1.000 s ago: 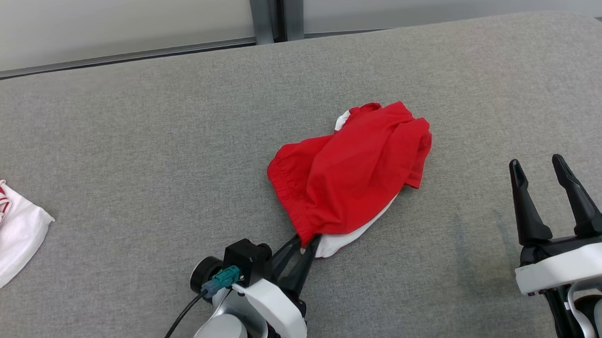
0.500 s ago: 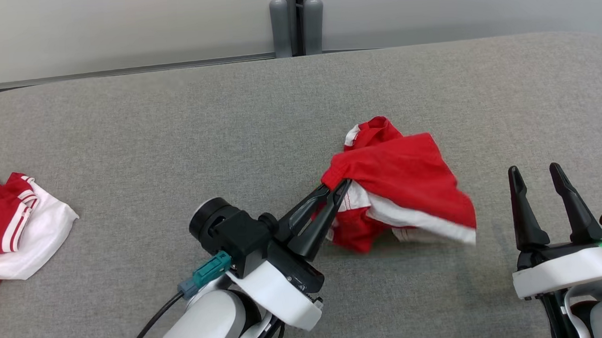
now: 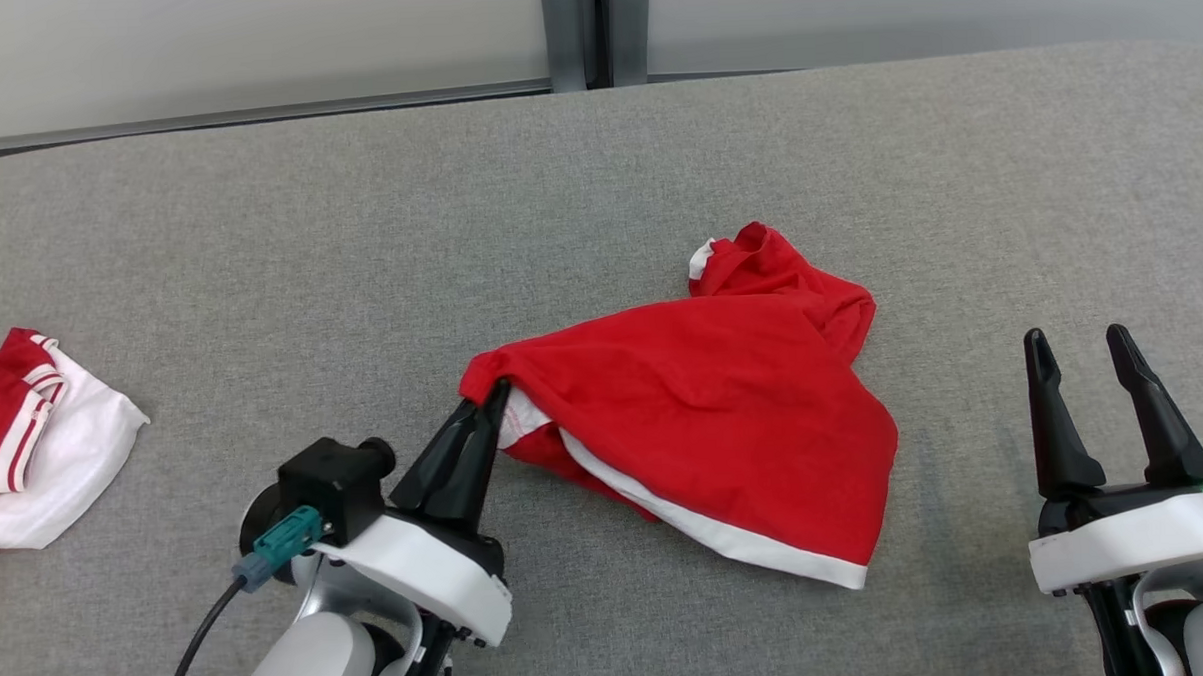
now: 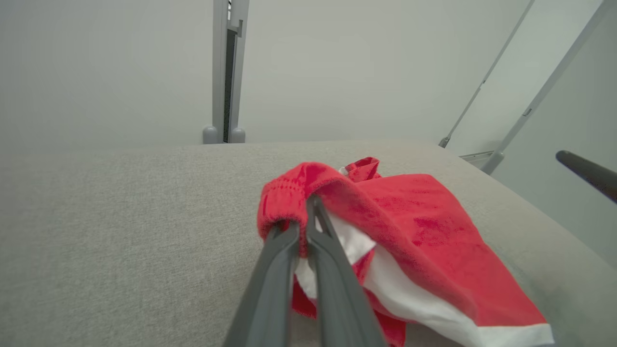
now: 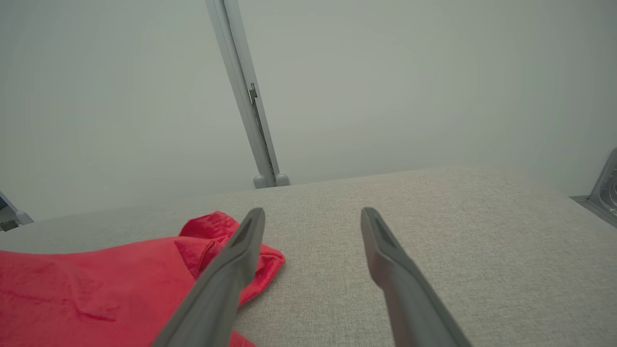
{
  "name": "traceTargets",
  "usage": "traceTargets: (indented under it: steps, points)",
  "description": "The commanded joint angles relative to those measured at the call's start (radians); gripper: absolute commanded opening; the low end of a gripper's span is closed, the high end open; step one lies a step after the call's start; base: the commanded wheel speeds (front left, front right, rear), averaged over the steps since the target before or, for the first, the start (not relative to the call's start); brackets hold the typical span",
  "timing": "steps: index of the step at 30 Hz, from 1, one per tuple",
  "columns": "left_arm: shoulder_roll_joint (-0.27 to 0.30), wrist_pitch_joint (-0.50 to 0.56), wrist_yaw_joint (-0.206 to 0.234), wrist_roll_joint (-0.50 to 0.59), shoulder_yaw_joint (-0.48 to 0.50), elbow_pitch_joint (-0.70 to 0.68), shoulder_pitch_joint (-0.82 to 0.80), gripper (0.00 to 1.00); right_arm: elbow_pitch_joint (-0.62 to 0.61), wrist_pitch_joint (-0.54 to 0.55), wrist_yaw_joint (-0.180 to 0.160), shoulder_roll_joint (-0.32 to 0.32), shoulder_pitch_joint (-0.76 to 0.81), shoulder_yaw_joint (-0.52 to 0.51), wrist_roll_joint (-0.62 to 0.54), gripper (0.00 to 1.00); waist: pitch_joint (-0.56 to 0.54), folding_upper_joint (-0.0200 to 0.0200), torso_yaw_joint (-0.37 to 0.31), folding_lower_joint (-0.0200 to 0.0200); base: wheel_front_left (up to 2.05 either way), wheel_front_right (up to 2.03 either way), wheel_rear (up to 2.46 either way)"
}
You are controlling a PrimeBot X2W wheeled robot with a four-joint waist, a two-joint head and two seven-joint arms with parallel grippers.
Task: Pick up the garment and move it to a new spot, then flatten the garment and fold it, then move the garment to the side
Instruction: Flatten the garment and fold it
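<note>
Head view, left gripper (image 3: 494, 400): jaws clamped together on the gathered waistband corner of the red shorts (image 3: 724, 414), tips raised off the grey tabletop (image 3: 258, 240).
Head view, shorts: they trail away from the left jaws toward the right and lie between the two grippers. A white hem band runs along the near edge, and a bunched end lies farthest from the left jaws.
Head view, right gripper (image 3: 1076, 341): jaws apart with nothing between them, and the shorts lie off to their left, not touching.
Head view, other cloth: a red-and-white garment (image 3: 35, 448) lies on the tabletop, well away to the left of the left jaws.
Left wrist view, left gripper (image 4: 303, 217): jaws pinched shut on the elastic waistband. The red shorts (image 4: 424, 241) drape from the tips down and to the right onto the tabletop (image 4: 120, 217), showing white lining just beside the fingers.
Right wrist view, right gripper (image 5: 313, 214): jaws wide apart above the bare tabletop (image 5: 458, 231). The red shorts (image 5: 96, 284) lie left of the jaws, partly behind the left finger, and a grey post (image 5: 265, 178) stands beyond the tips.
</note>
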Motion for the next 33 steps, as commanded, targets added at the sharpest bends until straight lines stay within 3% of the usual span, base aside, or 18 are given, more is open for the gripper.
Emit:
traceTargets:
  steps: [1,10,11,12,20,27,33]
  points:
    - [0.0,-0.01,0.002,-0.014,0.013,0.026,0.009,0.0,-0.004,0.003,0.0,-0.007,-0.013,-0.002,0.003,1.0,0.013,0.0,0.003,0.0,0.0,0.0,0.0]
    - [-0.021,-0.091,-0.034,-0.075,0.067,0.291,-0.03,0.0,-0.013,0.013,0.0,-0.019,-0.027,-0.005,0.002,1.0,0.051,0.0,0.021,0.0,0.0,0.0,0.0]
    - [-0.024,-0.096,-0.033,-0.073,0.068,0.305,-0.036,0.45,-0.013,0.014,0.0,-0.02,-0.028,-0.005,0.002,1.0,0.051,0.0,0.023,0.0,0.0,0.0,0.0]
    - [-0.028,-0.105,-0.037,-0.074,0.07,0.314,-0.04,1.0,-0.013,0.014,0.0,-0.021,-0.028,-0.005,0.002,1.0,0.05,0.0,0.025,0.0,0.0,0.0,0.0]
    - [-0.02,-0.166,-0.009,-0.041,0.121,0.292,-0.035,1.0,-0.012,0.02,0.0,-0.026,-0.007,-0.011,-0.004,1.0,0.013,0.0,0.034,0.0,0.0,0.0,0.0]
    - [0.003,-0.176,0.044,0.054,0.211,0.169,0.003,1.0,-0.019,0.034,0.0,-0.028,0.018,-0.014,-0.013,1.0,-0.042,0.0,0.042,0.0,0.0,0.0,0.0]
    - [0.007,-0.175,0.06,0.113,0.28,0.096,0.07,1.0,-0.02,0.046,0.0,-0.029,0.049,-0.002,-0.021,1.0,-0.094,0.0,0.04,0.0,0.0,0.0,0.0]
